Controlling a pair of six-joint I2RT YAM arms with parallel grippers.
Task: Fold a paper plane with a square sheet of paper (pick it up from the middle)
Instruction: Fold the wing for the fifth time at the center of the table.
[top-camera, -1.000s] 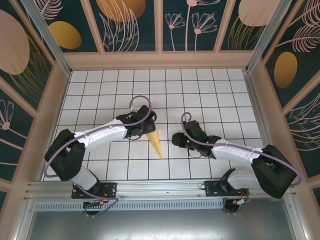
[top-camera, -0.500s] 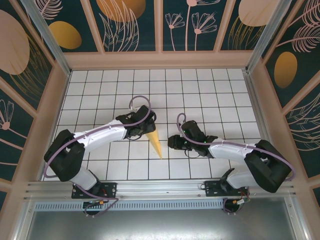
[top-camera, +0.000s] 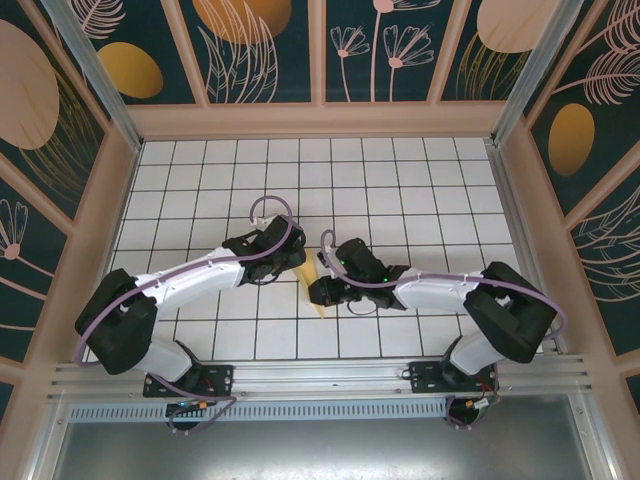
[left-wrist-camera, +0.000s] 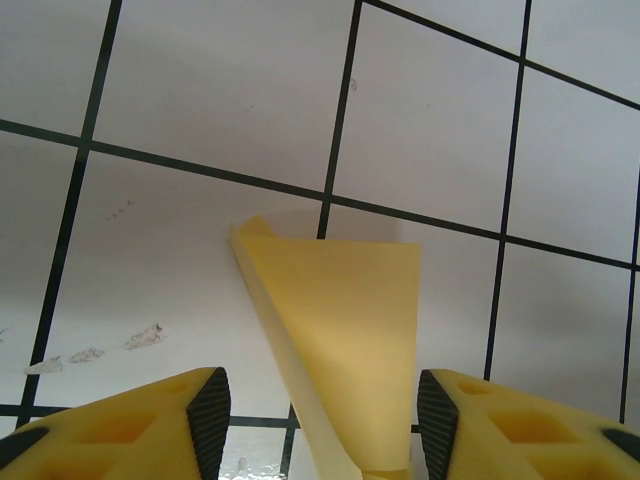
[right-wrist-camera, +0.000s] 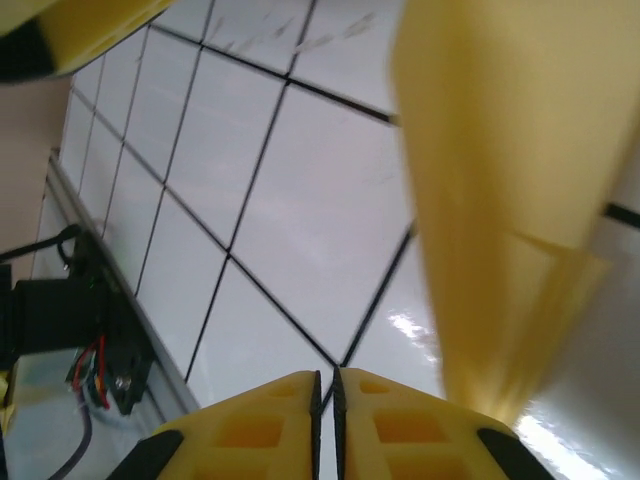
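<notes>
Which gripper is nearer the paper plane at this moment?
Left. The left gripper straddles the paper plane with open fingers; the right gripper, shut, sits just beside it.

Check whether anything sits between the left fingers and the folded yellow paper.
Nothing visible does. The folded paper sits directly between the open left fingers, with just the tiled table around it.
</notes>
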